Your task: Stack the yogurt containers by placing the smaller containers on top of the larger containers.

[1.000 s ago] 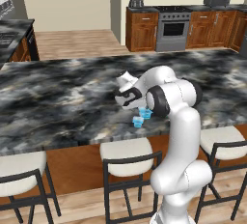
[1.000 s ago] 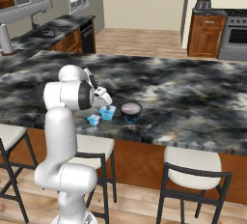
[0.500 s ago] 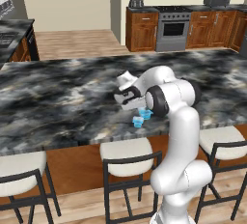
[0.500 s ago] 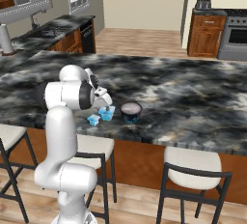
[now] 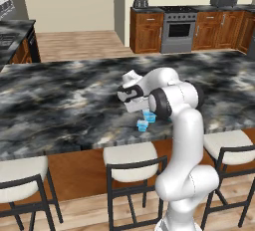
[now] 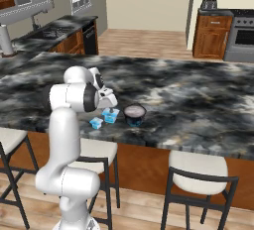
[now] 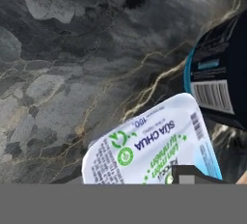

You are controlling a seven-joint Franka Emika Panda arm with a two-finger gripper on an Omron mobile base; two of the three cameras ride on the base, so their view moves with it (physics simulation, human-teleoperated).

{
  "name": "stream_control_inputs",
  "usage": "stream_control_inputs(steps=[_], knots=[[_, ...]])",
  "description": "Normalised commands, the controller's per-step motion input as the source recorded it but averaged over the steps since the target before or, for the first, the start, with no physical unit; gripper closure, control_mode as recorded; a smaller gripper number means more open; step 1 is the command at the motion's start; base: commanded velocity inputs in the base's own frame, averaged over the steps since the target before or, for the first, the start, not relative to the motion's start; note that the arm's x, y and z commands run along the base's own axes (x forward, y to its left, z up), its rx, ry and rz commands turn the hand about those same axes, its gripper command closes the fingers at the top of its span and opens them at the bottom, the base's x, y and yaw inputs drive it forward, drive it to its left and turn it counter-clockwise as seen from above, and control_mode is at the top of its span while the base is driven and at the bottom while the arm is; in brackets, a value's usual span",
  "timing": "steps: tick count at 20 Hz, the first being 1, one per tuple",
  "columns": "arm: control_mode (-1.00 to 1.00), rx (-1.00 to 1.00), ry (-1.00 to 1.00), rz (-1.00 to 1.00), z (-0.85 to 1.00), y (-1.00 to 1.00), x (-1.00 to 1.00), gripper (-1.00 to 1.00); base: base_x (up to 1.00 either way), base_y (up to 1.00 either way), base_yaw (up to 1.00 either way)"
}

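Note:
Two light-blue yogurt cups stand near the counter's front edge: the bigger cup [image 6: 110, 115] [image 5: 149, 117] with a whitish printed lid [image 7: 149, 150], and the tiny cup [image 6: 95, 123] [image 5: 142, 125] just in front of it. The wide dark-rimmed tub [image 6: 134, 113] [image 7: 219, 80] sits beside the bigger cup. My gripper [image 6: 110, 107] [image 5: 143, 109] points down right over the bigger cup. In the hand view one dark fingertip [image 7: 193, 174] shows against the lid's edge. How tightly the jaws sit on the cup is hidden.
The dark marble island counter [image 5: 64, 105] stretches wide to both sides. Stools [image 6: 201, 174] stand along its front edge below the cups. Wooden cabinets and a stove [image 5: 178, 35] line the far wall.
The hand stays low over the bigger cup. Neither the cups nor the tub have visibly moved.

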Motion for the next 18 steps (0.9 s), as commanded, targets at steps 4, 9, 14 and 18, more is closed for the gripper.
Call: stream_control_inputs(steps=[4,9,14,18], knots=[[-1.00,0.00,0.01,0.00,-0.09,0.00,0.02,1.00,0.00,0.00,0.00],[-1.00,0.00,0.04,-0.01,-0.01,0.01,0.00,1.00,0.00,0.00,0.00],[-1.00,0.00,0.01,-0.01,0.00,0.00,0.00,1.00,0.00,0.00,0.00],[-1.00,0.00,0.00,0.00,0.10,0.00,-0.03,1.00,0.00,0.00,0.00]])
